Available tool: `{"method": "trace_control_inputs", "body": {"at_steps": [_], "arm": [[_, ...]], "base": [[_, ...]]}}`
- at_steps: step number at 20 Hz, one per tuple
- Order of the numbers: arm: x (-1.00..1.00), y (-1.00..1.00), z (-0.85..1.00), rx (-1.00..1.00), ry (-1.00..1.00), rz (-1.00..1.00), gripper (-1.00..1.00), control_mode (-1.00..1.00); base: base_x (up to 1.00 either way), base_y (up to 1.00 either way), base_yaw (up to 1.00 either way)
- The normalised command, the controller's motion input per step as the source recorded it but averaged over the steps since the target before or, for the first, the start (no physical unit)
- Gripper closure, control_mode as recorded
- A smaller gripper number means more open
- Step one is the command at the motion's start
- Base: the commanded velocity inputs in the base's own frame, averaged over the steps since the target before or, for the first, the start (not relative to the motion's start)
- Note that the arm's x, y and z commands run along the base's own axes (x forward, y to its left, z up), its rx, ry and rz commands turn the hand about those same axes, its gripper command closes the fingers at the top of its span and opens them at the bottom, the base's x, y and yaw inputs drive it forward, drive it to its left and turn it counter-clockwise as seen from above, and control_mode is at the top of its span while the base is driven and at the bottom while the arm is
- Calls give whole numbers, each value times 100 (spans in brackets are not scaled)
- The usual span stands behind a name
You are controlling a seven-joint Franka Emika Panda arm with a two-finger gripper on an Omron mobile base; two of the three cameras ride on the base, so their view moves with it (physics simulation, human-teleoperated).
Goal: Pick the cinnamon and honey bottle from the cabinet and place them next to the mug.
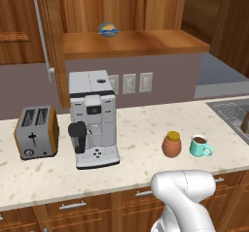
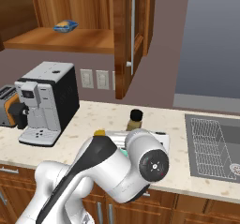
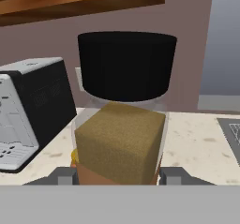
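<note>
One cinnamon (image 3: 123,120) btwn fingers (image 3: 172,175); one honey bottle (image 1: 171,144), one mug (image 1: 199,146).

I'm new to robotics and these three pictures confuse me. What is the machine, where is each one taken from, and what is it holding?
It is a white robot arm in a simulated kitchen. Two pictures come from cameras behind it, left and right; the third looks along its hand. On the counter stand a toaster, a coffee machine, the orange honey bottle and the teal mug, side by side. Above is the open cabinet shelf. The gripper is shut on the cinnamon, the black-capped bottle seen close up in the hand view.
</note>
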Motion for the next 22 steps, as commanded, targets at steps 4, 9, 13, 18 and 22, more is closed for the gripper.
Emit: {"method": "trace_control_inputs", "body": {"at_steps": [4,9,13,18,22], "arm": [[51,-13,-27,-2,7,1,100,-100],[7,-5,-47,0,8,0,100,-100],[10,-3,-46,-3,11,1,100,-100],[28,-14,-49,-6,14,1,100,-100],[28,-20,-32,-1,6,8,100,-100]], "base": [[0,0,0],[0,0,0],[0,0,0],[0,0,0],[0,0,0]]}}
